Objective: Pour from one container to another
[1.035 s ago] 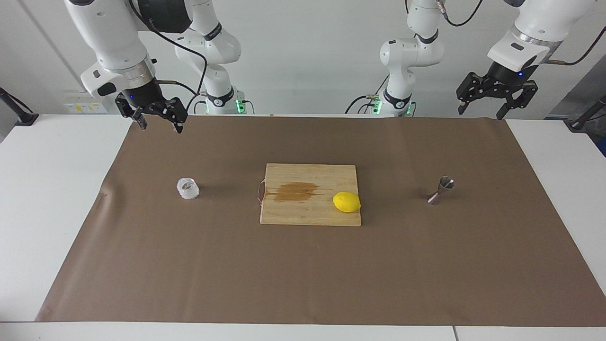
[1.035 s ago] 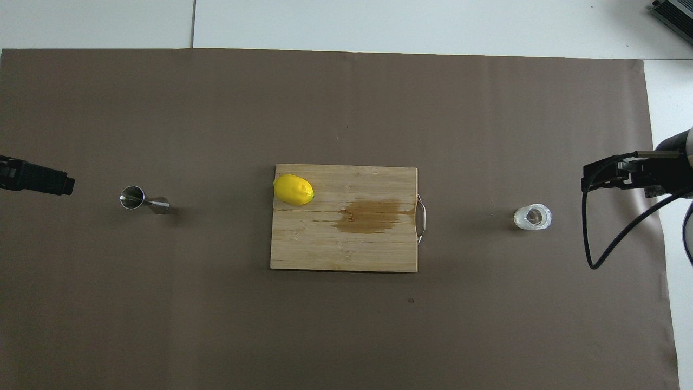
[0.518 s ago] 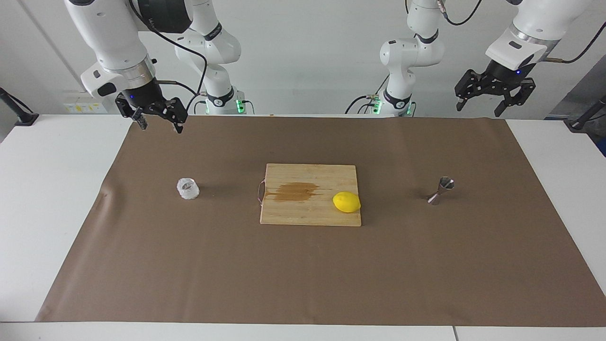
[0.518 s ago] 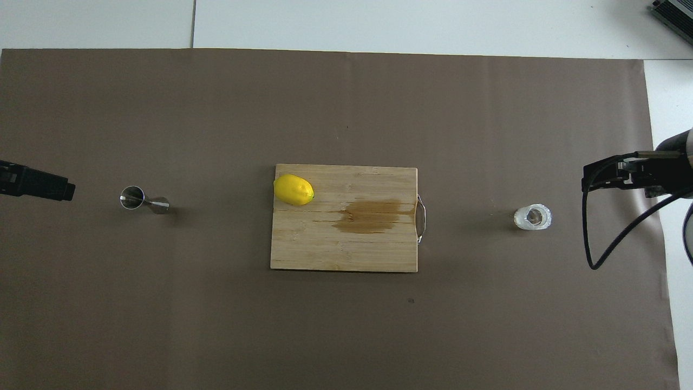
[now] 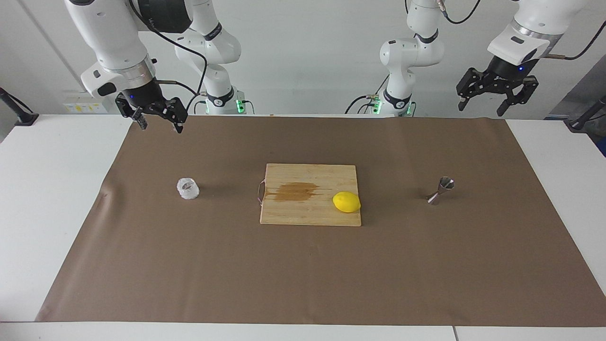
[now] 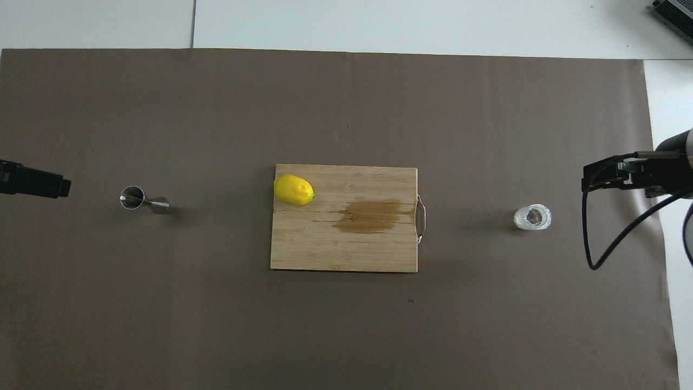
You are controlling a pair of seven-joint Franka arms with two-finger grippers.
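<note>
The frosty clear glass tumbler (image 5: 188,188) (image 6: 533,217) stands upright on the brown mat toward the right arm's end. The steel hourglass jigger (image 5: 440,190) (image 6: 142,200) stands on the mat toward the left arm's end. My right gripper (image 5: 160,124) (image 6: 612,176) hangs open and empty in the air over the mat's end by the tumbler, apart from it. High over the mat's other end, my left gripper (image 5: 480,110) (image 6: 33,182) is also open and empty, well clear of the jigger.
A wooden cutting board (image 5: 303,213) (image 6: 346,244) with a dark wet stain lies mid-mat between the two containers. A yellow lemon (image 5: 346,202) (image 6: 293,190) sits on its corner toward the jigger. The brown mat (image 5: 303,274) covers most of the white table.
The left gripper has risen a little and drifted slightly toward its end of the table. The right arm, tumbler and jigger have not moved.
</note>
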